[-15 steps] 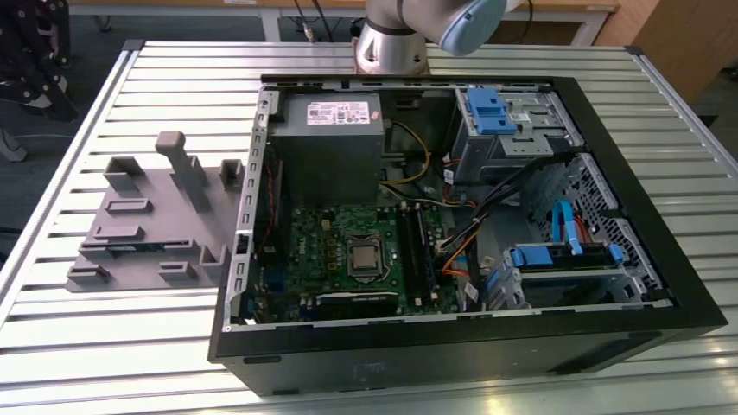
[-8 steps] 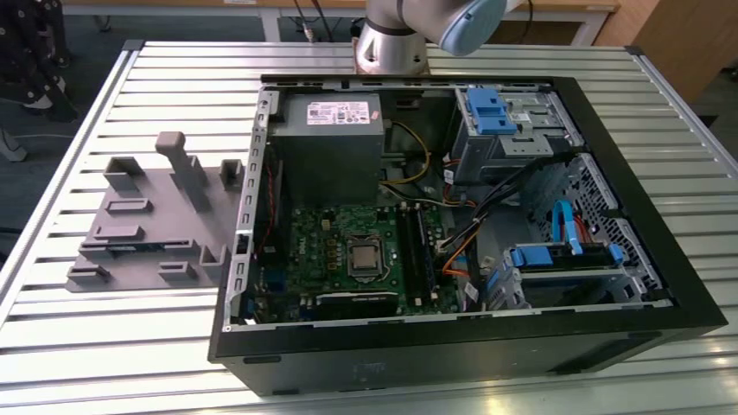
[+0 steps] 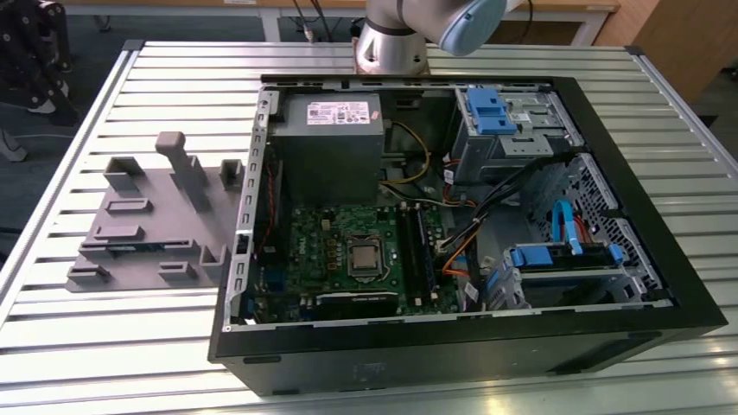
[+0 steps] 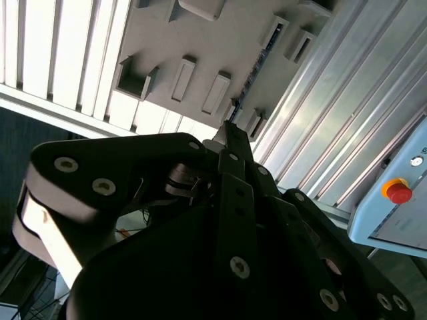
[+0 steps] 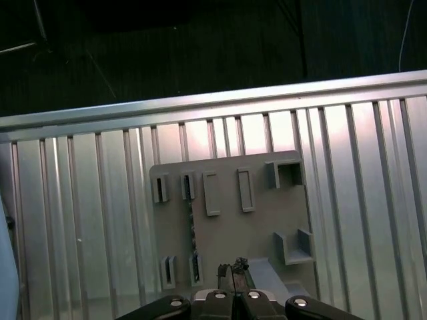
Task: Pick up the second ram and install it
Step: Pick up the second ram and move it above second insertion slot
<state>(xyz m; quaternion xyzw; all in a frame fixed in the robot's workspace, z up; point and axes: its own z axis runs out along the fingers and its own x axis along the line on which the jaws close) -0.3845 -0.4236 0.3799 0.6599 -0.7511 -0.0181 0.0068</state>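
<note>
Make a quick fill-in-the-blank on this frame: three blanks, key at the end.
1. The holder block lies to the exterior view's ____ of the computer case.
2. In the first wrist view the second ram sits in the holder block, and the tool above it holds ____.
3. The motherboard inside the case is coloured ____.
Missing words: left; nothing; green.

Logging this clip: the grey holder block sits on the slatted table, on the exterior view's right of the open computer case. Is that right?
Not quite. The grey holder block does sit on the slatted table, but on the exterior view's left of the open computer case, not its right. The exterior view shows this.
</note>
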